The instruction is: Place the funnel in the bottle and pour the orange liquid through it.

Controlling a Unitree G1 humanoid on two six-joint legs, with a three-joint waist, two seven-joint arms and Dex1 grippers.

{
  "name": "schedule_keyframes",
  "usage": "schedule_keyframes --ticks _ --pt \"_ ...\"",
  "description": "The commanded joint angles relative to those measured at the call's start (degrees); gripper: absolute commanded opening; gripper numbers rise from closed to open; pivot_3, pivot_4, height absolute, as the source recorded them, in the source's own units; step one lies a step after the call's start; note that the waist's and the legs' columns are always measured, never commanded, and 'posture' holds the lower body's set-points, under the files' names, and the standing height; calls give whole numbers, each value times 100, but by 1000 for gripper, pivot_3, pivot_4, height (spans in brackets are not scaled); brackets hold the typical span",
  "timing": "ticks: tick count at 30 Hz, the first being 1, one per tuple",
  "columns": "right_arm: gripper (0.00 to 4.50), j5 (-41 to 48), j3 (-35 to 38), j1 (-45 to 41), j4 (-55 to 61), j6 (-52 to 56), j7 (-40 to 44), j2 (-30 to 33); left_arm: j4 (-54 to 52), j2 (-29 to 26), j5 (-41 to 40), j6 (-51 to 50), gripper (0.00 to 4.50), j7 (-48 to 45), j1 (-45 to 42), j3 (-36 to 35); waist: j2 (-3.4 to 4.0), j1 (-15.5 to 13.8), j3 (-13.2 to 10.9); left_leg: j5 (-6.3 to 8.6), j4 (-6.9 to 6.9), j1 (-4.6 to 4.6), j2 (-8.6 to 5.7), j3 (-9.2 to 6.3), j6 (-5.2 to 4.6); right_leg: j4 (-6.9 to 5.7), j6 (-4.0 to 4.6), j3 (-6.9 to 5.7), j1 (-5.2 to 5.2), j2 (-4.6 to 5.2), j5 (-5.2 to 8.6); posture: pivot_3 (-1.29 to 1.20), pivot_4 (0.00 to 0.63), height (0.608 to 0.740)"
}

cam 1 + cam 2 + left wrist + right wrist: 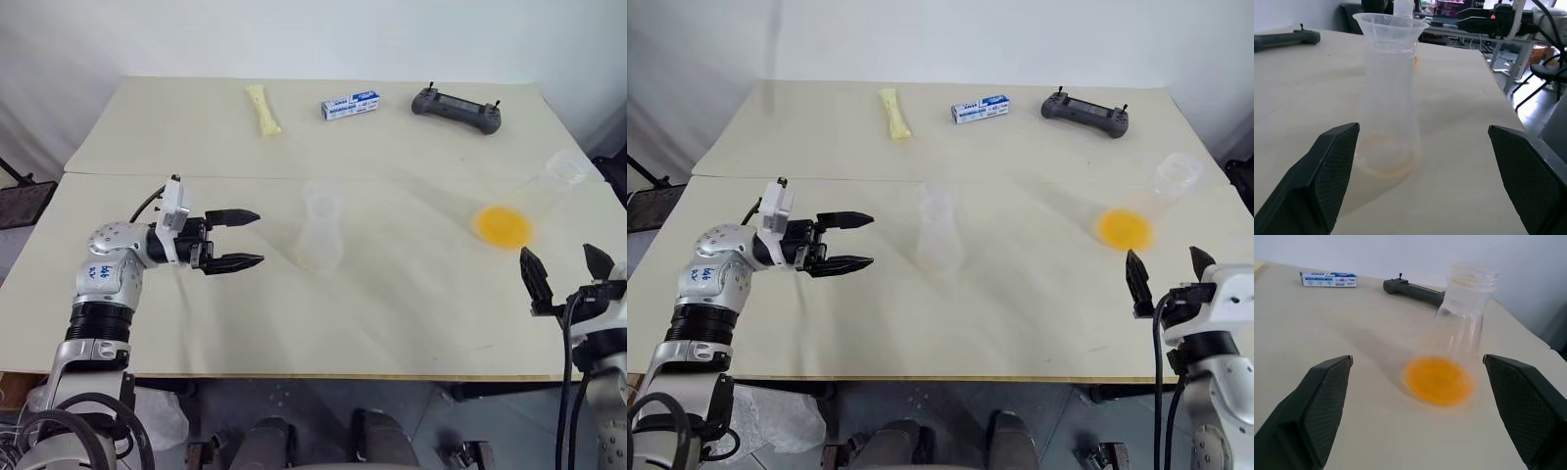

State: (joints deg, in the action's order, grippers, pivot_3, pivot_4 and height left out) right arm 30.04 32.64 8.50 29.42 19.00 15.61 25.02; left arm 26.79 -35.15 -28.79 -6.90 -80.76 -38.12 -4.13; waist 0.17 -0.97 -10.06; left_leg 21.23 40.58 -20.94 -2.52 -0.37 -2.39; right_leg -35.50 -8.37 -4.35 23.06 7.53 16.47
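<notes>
Both grippers, left (250,238) and right (563,266), spread, empty | funnel (1388,25) seated in bottle (318,240), frame centre | next: orange liquid (503,226) flask to be grasped, poured

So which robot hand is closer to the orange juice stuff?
The right one. The right gripper sits open just in front of the orange liquid, near the table's front edge. The left gripper, open too, is far across the table, beside the bottle.

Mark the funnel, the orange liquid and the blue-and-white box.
funnel (1389,20): left wrist view, its flared rim.
orange liquid (1439,380): right wrist view, middle of the pool.
blue-and-white box (351,105): left eye view, its top face.
</notes>
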Motion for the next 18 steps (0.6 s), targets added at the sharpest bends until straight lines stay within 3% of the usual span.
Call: schedule_keyframes --ticks 1,10,18 --pt "4500 336 290 -436 -438 35 149 257 -420 -1 -83 24 4477 40 141 -168 0 12 0 0 0 0 0 2 0 0 0 1 1 1 0 0 150 740" --pt "4500 372 255 -1349 -1722 -39 643 838 -1246 -15 -190 -336 4477 371 640 -293 0 -4 0 0 0 -3 0 2 -3 1 0 4 3 5 0 0 150 740" --pt "4500 47 -26 -2036 -2583 -343 906 970 -1679 12 -211 -537 4477 574 875 -356 1 7 0 0 1 -5 2 4 -3 3 0 4 7 5 0 0 150 740"
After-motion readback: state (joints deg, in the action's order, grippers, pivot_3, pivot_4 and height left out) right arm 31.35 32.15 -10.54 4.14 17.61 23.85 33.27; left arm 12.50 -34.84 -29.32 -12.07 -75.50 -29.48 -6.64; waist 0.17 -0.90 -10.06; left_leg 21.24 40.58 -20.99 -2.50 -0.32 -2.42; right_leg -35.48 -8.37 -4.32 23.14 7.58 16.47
